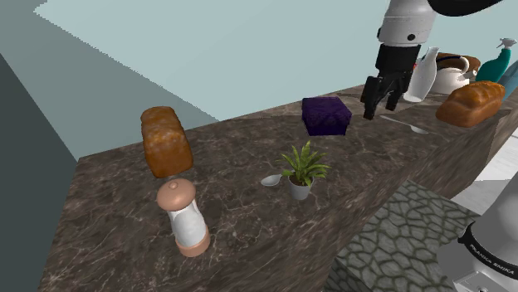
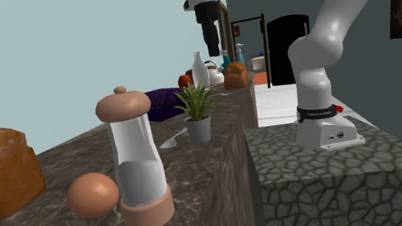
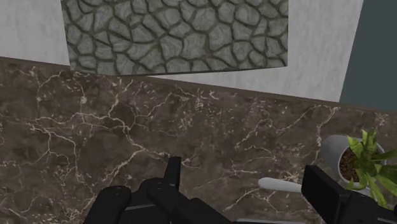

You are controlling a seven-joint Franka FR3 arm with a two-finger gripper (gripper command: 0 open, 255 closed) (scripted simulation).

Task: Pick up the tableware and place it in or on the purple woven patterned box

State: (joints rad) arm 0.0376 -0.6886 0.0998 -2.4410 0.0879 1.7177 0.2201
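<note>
Black and empty, the claw (image 1: pixel 380 104) hangs well above the counter (image 1: pixel 249 224), near the purple box (image 1: pixel 325 114) in the shoulder view, with its two fingers (image 3: pixel 173 175) spread wide and nothing held between them. My reading is that the task is at its opening step, the approach: nothing is lifted and nothing lies on the box. The likeliest target is the spoon (image 1: pixel 271 180) lying flat just beside the potted plant (image 1: pixel 303 170), well apart from the box. In the wrist view its handle end shows on the marble between the parted fingers, not touched by either. The next move calls for a descent sideways toward the plant and that thin handle, keeping clear of the leaves, then a close low enough to catch something so flat.

Counted, big to small:
- one counter
- one stone-patterned stand (image 1: pixel 398 240)
- two bread loaves (image 1: pixel 166 141) (image 1: pixel 471 104)
- one purple box
- one grinder (image 1: pixel 184 220)
- one white jug (image 1: pixel 423 76)
- one teal bottle (image 1: pixel 496 66)
- one plant
- one brown egg-like ball (image 2: pixel 93 193) just beside the grinder
- two slim pieces of cutlery: the spoon by the plant, and a second utensil (image 1: pixel 407 124) near the jug, whose kind I cannot tell
</note>
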